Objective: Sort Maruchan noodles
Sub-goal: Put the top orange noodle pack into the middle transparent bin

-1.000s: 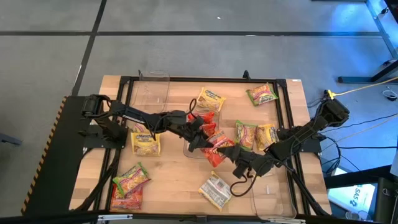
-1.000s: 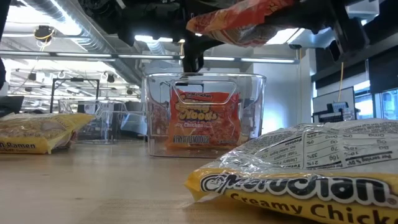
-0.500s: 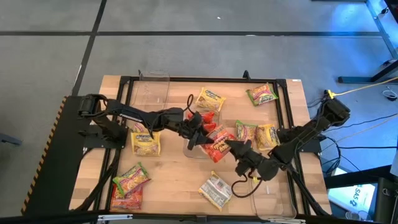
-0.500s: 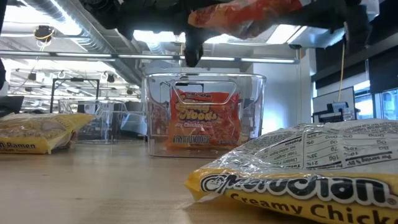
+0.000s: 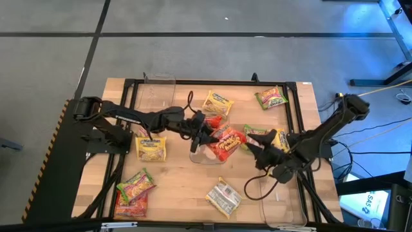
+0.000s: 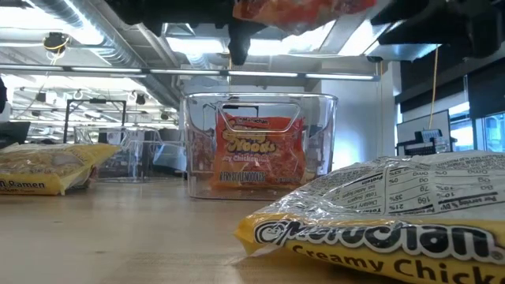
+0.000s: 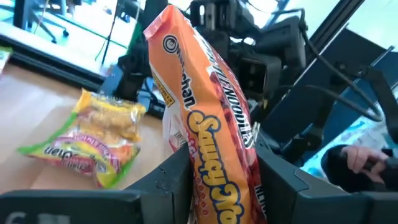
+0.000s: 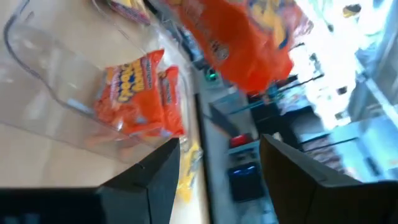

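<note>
**Red packet held above the middle tray**

I have the left gripper [image 5: 205, 134] over the clear plastic tray [image 5: 201, 156] at mid-table, and in the left wrist view its fingers [image 7: 168, 180] are clamped on either side of a red Maruchan packet [image 7: 208, 134], which hangs upright between them. In the low view that packet [image 6: 296, 9] sits well above the tray [image 6: 260, 146], where another red packet [image 6: 260, 150] already stands on edge.

The right gripper [image 5: 256, 152] is just beside, on the far side of the held packet; its fingers [image 8: 155, 171] stand apart with nothing between them, so I read it as released and clear of the load.

So I judge the step to be dropping a red packet in with its own kind. Next I need to line the packet over the tray mouth, lower it and let go. From above I cannot quite tell whether it is centred on the opening.

Yellow and green packets, such as the yellow one [image 5: 149, 148] by the left arm, lie unsorted on the table [image 5: 180, 187].
</note>
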Tool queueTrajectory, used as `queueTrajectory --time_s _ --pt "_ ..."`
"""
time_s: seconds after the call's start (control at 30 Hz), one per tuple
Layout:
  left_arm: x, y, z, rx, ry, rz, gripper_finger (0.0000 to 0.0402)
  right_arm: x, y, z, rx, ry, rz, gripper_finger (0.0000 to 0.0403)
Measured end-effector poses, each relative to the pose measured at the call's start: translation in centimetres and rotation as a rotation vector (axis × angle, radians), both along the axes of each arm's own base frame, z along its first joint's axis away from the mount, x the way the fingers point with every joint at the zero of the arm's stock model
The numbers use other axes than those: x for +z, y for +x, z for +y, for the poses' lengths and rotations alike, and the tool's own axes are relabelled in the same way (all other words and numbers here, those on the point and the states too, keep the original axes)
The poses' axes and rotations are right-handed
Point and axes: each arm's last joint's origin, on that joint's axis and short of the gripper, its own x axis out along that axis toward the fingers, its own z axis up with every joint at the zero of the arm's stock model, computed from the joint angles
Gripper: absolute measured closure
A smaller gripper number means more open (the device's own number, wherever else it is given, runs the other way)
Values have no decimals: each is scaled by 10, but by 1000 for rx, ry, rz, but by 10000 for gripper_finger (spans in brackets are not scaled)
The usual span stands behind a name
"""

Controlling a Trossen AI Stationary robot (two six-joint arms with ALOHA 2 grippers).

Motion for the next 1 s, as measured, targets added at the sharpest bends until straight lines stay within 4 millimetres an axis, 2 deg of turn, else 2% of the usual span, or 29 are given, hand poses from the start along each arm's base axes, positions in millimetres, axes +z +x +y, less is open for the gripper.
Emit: queueTrajectory --time_s 0.17,0.3,0.5,0.67,0.8,1.0 --pt "0 0 2 40 58 -7 271 1 -17 -14 -21 183 7 205" --pt "0 0 3 65 151 -25 271 -4 -40 -33 -127 316 -10 205" --pt "-1 1 -10 143 340 -43 271 -16 -64 -53 -209 651 -178 205" --pt "-1 1 -25 217 479 -46 271 -28 -64 -52 -155 869 -297 205" --pt "0 0 -33 258 513 -53 271 -37 -60 -48 -113 937 -368 202" --pt "2 -1 -40 271 540 -67 271 -37 -46 -50 -112 1015 -447 153"
